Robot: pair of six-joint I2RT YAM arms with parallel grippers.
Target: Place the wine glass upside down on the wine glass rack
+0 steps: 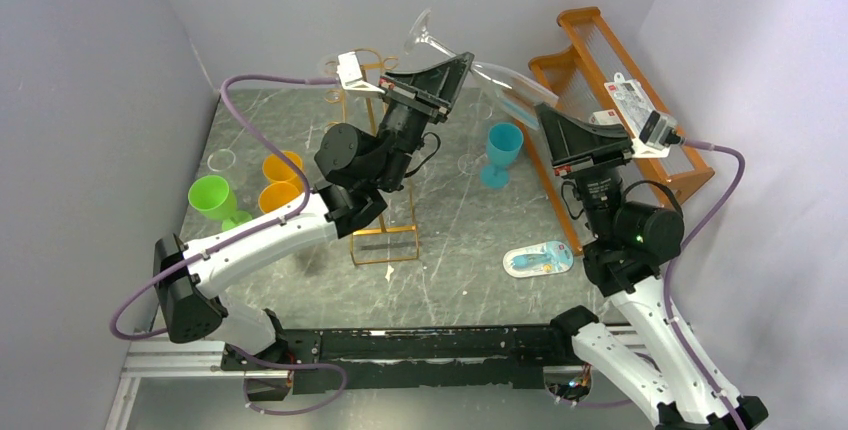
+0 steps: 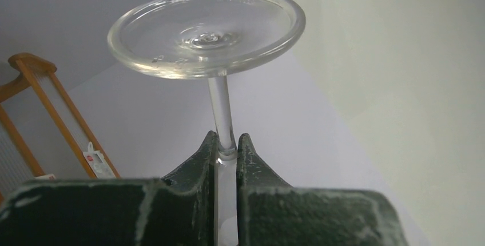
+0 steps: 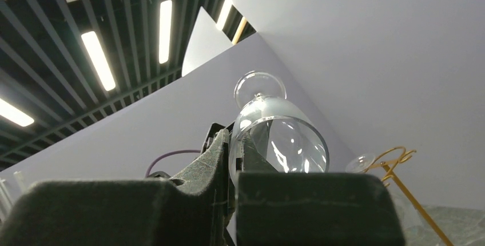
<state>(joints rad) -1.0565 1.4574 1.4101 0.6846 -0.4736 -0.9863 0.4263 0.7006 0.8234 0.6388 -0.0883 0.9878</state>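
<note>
Pale lilac walls close in a grey marbled surface (image 1: pixel 460 220). At the back right leans an orange stepped shelf (image 1: pixel 585 25). Two white arms rise from the near edge, both reaching up and inward. The wine glass rack (image 1: pixel 384 246), tall golden wire, stands left of centre, partly hidden behind the left arm. The wine glass (image 1: pixel 495 75), clear, is held in the air between the rack's arched top and the orange shelf, tilted with its foot (image 2: pixel 206 28) highest and towards the back wall. The left pincer (image 2: pixel 227 153) is pressed together on the stem just above the bowl. The right pincer (image 3: pixel 234 143) is pinching the wall of the bowl at its rim. Standing on the surface are a teal goblet (image 1: pixel 500 150) at centre, a green cup (image 1: pixel 212 197) and two orange cups (image 1: pixel 282 166) at left. A small blister packet (image 1: pixel 538 259) lies flat near the right arm.
</note>
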